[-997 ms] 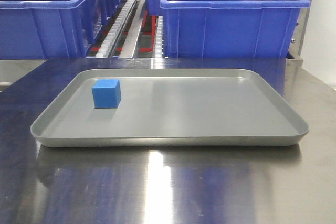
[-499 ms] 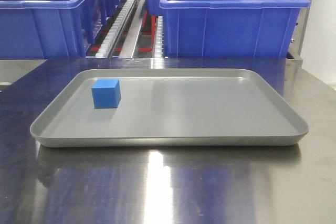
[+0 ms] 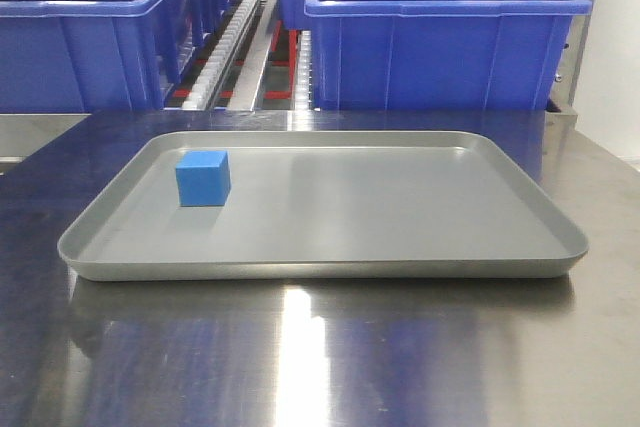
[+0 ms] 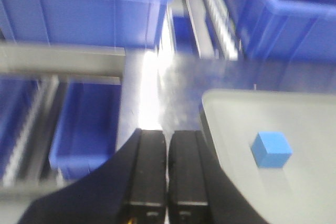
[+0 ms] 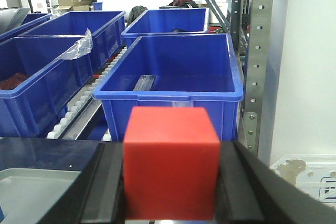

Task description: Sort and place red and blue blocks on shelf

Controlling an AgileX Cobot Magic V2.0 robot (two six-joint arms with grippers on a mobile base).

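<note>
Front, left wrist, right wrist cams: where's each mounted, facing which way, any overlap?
Front: above the table edge, facing obliquely down across the grey tray and blue block to the blue bins; no robot parts.
Left wrist: above the left gripper, jaws shut, looking down at the tray's corner; blurred.
Right wrist: behind the right gripper, shut on the red block, facing the bins.
Shared: front and left wrist both show the blue block on the tray.
</note>
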